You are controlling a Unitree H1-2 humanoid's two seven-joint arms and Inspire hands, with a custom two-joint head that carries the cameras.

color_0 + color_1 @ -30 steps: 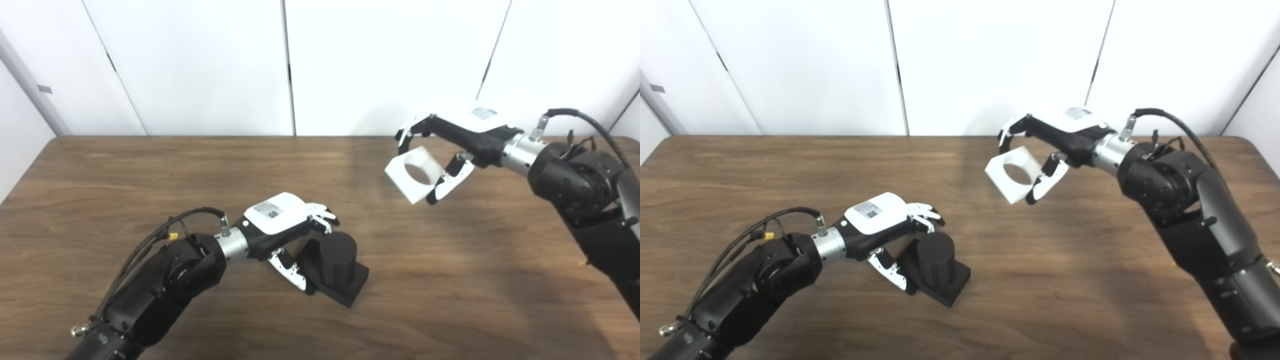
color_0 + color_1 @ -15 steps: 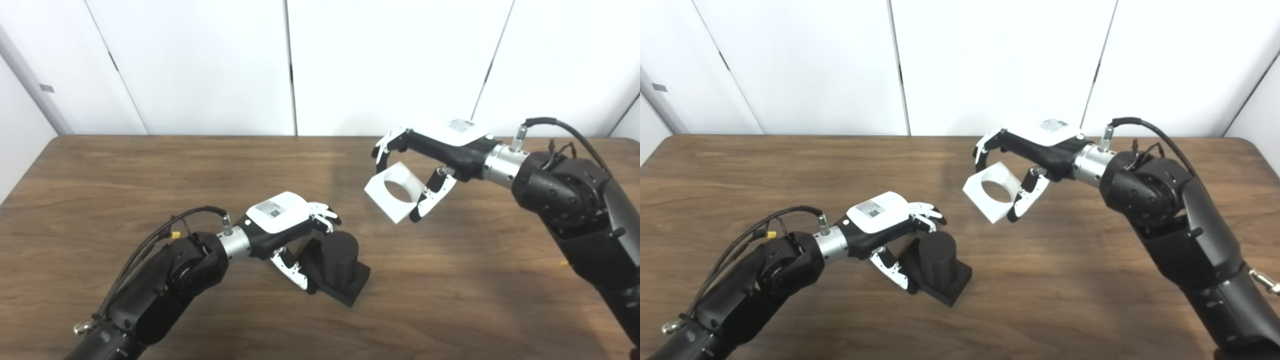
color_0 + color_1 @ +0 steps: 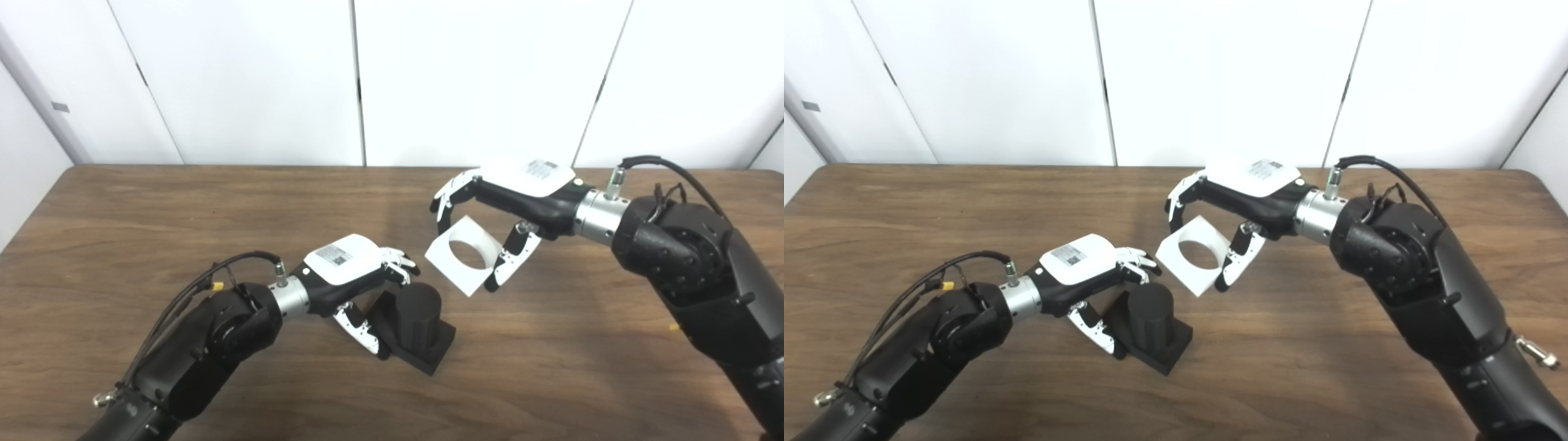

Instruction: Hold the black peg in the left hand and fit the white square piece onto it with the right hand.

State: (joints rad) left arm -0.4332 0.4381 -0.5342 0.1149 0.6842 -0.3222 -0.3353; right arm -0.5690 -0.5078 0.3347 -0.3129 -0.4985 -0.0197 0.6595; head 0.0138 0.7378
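The left hand is wrapped around the black peg, its fingers curled over the far side at the top of the cylinder and its thumb pressed against the near side of the square base. The peg stands upright on the wooden table, just in front of and below that hand's palm. The right hand hangs above the table, up and to the right of the left hand, and grips the white square piece between its fingers on the far upper edge and its thumb on the right-hand edge. The piece sits beneath the right palm, tilted so that its round hole faces up and toward the cameras. Its lower left corner lies near the left hand's fingertips and just above and to the right of the peg's top, apart from both.
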